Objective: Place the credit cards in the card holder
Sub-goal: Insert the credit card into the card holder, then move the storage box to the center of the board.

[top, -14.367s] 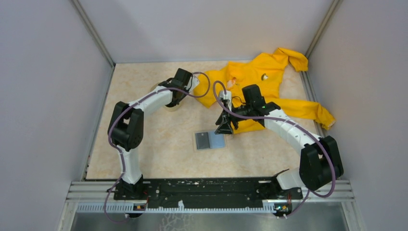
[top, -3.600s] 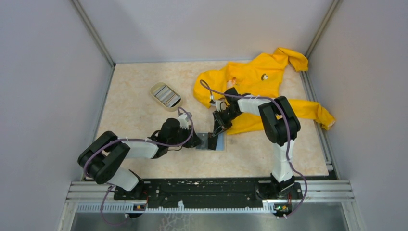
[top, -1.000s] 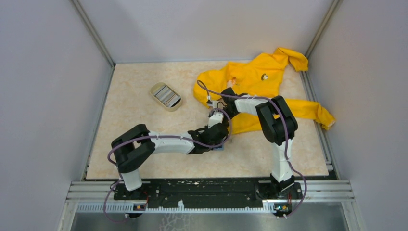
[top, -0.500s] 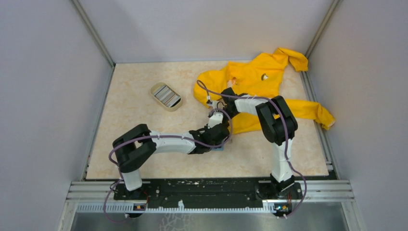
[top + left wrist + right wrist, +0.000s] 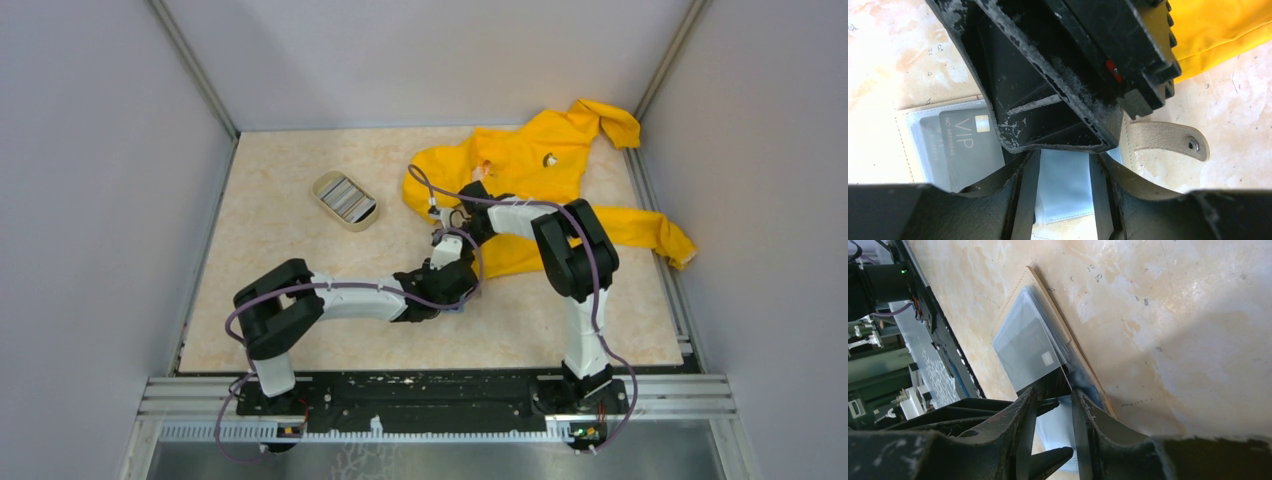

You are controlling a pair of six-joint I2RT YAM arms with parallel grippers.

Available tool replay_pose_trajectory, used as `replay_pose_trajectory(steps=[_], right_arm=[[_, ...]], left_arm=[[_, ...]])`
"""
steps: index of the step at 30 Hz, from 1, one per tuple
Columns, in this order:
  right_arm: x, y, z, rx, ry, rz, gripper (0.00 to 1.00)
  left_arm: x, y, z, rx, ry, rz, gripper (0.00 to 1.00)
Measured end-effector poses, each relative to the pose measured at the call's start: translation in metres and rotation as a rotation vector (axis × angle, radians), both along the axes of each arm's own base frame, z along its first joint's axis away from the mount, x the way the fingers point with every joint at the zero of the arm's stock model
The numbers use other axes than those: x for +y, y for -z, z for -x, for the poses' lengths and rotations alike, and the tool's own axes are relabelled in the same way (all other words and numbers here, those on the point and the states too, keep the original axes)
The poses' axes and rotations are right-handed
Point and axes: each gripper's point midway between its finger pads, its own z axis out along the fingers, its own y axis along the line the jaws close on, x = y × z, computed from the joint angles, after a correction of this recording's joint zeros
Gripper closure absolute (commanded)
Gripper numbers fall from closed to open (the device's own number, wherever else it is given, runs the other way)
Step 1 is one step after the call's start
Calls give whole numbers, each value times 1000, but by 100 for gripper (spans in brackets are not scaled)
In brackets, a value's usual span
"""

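Card holder (image 5: 902, 145) lies open at table centre, under both grippers. Dark grey card (image 5: 965, 145) sits in its clear pocket, at 9 o'clock of the empty light blue pocket (image 5: 1064, 200). Left gripper (image 5: 1063, 167): jaws apart, over the blue pocket. Right gripper (image 5: 1053, 396): jaws apart, narrower, no clamp seen. Likely step: seating the dark card; depth unclear. Advice: hold the holder flat, slide slowly, avoid the strap (image 5: 1168, 140) at 3 o'clock.

Bright, even overhead light; soft shadows lie under the arms (image 5: 350, 295). Wrist views show the table (image 5: 1173, 315) sharp, the near fingers (image 5: 998, 200) dark and blurred.
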Motion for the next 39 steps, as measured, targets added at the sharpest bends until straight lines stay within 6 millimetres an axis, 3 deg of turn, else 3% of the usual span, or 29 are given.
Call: replay_pose_trajectory(steps=[8, 15, 23, 30, 35, 39], right_arm=[[2, -4, -2, -32, -14, -13, 55], [2, -6, -1, -76, -48, -8, 54], [-10, -14, -6, -151, -62, 35, 54], [-21, -52, -20, -282, -59, -12, 54], [-31, -87, -27, -404, -63, -57, 54], [-44, -114, -35, -498, -48, -92, 53]], left_arm=[[15, -2, 0, -16, -24, -31, 42], [28, -5, -8, -50, -63, -57, 40], [25, -21, 1, -47, 37, -26, 40], [7, -69, 19, -108, 236, 164, 24], [16, -78, 31, -138, 301, 215, 6], [27, -90, 34, -171, 311, 234, 4]])
